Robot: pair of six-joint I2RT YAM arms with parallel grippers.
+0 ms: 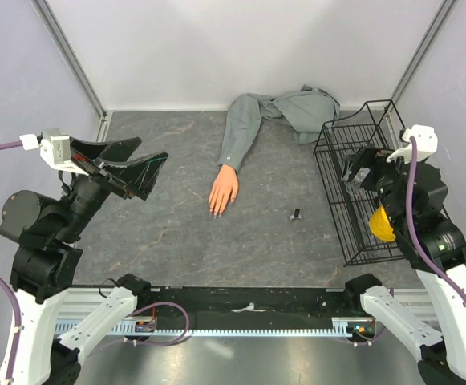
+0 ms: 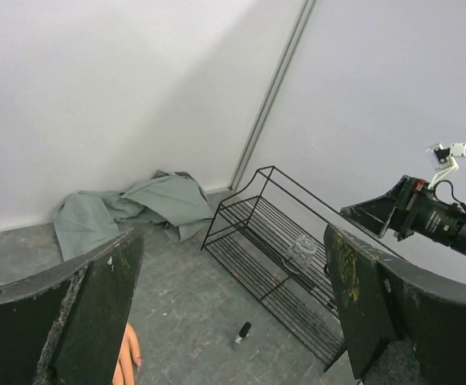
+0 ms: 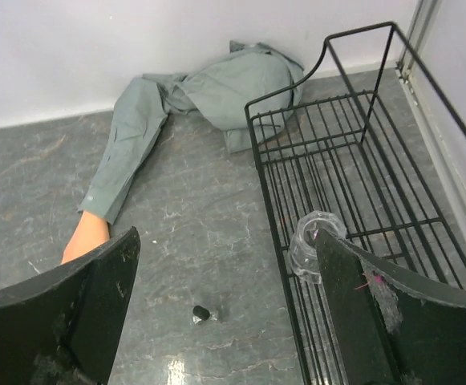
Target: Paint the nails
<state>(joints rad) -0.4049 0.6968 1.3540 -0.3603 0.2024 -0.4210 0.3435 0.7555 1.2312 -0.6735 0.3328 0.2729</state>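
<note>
Overhead, the nails tip a mannequin hand lying mid-table. Left wrist camera: the left gripper gapes apart, empty. Right wrist camera: the right gripper likewise, near a wire rack.

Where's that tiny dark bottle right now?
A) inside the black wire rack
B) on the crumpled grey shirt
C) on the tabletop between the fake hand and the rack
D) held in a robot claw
C: the small dark bottle sits on the table between the mannequin hand and the wire rack; the left gripper and right gripper are open and empty.
</note>
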